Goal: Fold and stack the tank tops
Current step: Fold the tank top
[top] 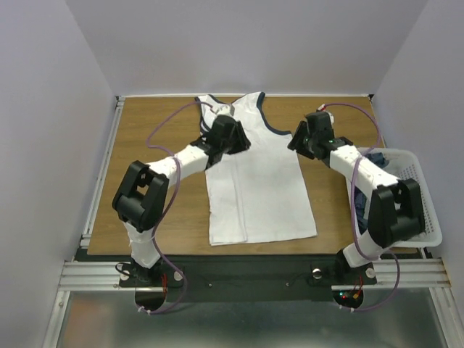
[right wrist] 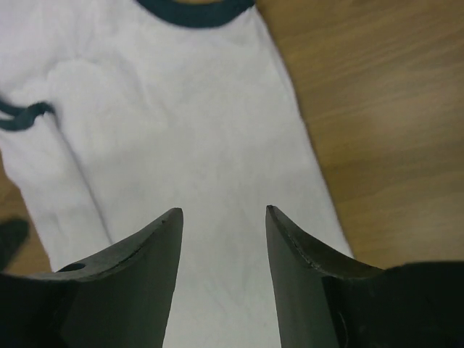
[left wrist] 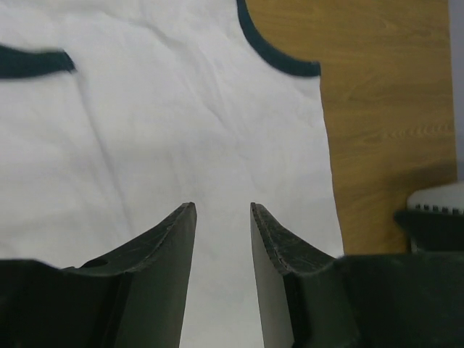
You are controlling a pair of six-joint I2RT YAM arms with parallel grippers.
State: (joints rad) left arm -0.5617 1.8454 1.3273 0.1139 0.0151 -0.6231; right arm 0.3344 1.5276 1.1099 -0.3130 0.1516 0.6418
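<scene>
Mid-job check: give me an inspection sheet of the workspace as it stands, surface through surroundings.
Surface: brown wooden tabletop, no marks seen.
Job's things: white cloth tank top with navy trim lies flat mid-table, hem toward the arms; dark blue cloth sits in the basket.
Clutter: white plastic mesh basket at the table's right edge; otherwise nothing seen.
Grippers: left pincer open and empty over the top's left shoulder area; right pincer open and empty over its right side.
Cables: purple cables loop beside each arm.
Surroundings: pale grey walls on three sides; aluminium rails at the near edge.
</scene>
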